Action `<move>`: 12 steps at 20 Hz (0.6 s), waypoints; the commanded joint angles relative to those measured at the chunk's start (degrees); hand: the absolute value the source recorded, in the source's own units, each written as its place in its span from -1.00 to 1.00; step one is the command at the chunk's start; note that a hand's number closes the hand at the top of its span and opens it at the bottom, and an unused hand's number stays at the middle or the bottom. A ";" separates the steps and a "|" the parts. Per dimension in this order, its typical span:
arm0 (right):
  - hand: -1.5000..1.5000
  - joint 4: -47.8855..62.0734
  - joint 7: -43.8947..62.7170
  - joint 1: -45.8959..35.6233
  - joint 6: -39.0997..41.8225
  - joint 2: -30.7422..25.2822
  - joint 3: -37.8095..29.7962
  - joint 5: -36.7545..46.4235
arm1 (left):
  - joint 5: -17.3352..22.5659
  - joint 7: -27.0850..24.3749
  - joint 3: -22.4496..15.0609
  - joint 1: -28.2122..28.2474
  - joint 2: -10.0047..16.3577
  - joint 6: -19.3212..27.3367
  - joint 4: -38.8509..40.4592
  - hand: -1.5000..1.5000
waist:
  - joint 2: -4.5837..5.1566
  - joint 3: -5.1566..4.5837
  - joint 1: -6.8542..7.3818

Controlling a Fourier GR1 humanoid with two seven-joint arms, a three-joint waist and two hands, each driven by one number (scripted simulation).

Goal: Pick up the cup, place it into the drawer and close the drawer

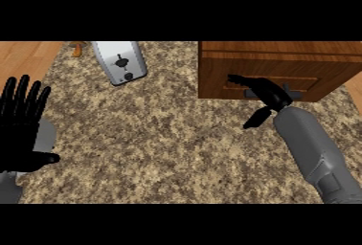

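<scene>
Head view: looks steeply down on the counter, both arms come in from the lower edge.
Left hand [21, 129]: at the left edge, fingers straight and spread, palm open, holds nothing, resting.
Right forearm [311, 148]: grey, runs from the lower right corner up toward the cabinet.
Counter [163, 134]: speckled stone top, no cup on the part that shows.
Right hand [272, 95]: fingers stretched out against the drawer front, thumb hangs down apart from them, nothing in its hold.
Drawer [314, 82]: front panel looks flush or nearly flush with the cabinet face; cannot tell if a small gap is left.
Handle [298, 95]: dark bar on the drawer front, mostly hidden behind the right hand.
Cabinet [283, 50]: wooden box on the counter at the far right.
Toaster [120, 62]: silver, back of the counter, left of centre, well apart from both hands.
Orange-brown thing [76, 48]: just beside the toaster, too small to name.
Cup: not in view anywhere; likely inside the drawer, judging from the task.
Progress: pick and place look done, closing looks at its end or finished.
Left to do: at most a last push, then pull the right hand clear.
</scene>
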 commanded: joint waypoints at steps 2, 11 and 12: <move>-1.00 11.26 -1.03 -7.23 0.51 -3.46 -2.41 0.88 | 0.41 1.17 0.90 -2.47 0.34 -2.80 2.98 -1.00 | 1.50 0.39 1.01; -1.00 16.64 -2.58 -12.18 1.66 -6.29 -4.53 0.28 | -1.95 0.39 -0.40 -2.65 -1.52 -2.06 2.86 -1.00 | 2.19 0.47 2.70; -1.00 16.74 -3.15 -11.03 0.40 -6.87 -5.05 -0.06 | -2.59 0.01 -0.32 -4.01 -1.25 -1.87 2.72 -1.00 | 2.62 0.53 3.00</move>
